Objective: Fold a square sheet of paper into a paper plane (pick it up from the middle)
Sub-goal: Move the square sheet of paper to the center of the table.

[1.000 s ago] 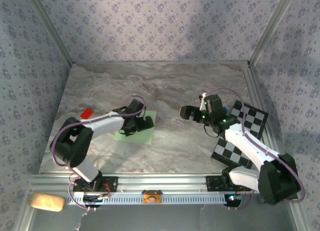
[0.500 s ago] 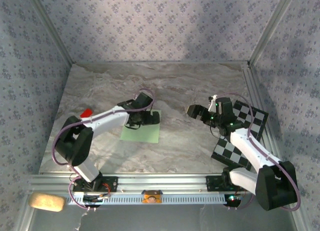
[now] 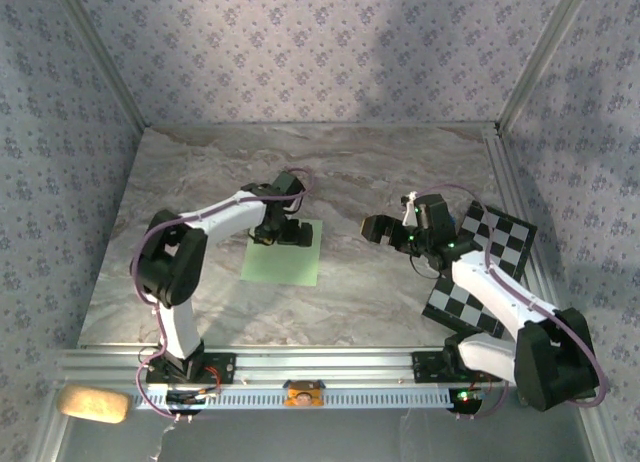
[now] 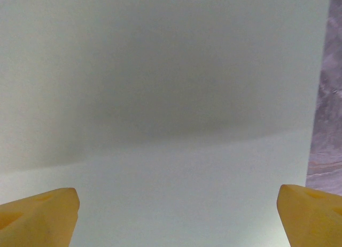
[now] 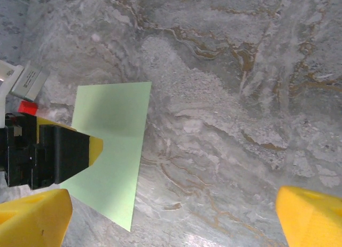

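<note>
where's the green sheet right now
In the top view the sheet lies flat on the table, left of centre, with the left gripper at its far edge and the right gripper off to its right.

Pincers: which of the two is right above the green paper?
The left pincer: it hangs, open, over the far edge of the green paper. The right pincer, open too, is over the bare marble table, apart from the paper.

You had one square sheet of paper (image 3: pixel 283 254) on the tabletop (image 3: pixel 380 172) and one small red piece (image 5: pixel 26 107). You had two arms: the left arm (image 3: pixel 215 220) and the right arm (image 3: pixel 492 282). Two checkered panels showed, a far panel (image 3: pixel 507 237) and a near panel (image 3: pixel 455 304); whether they were one board or two you couldn't tell.
</note>
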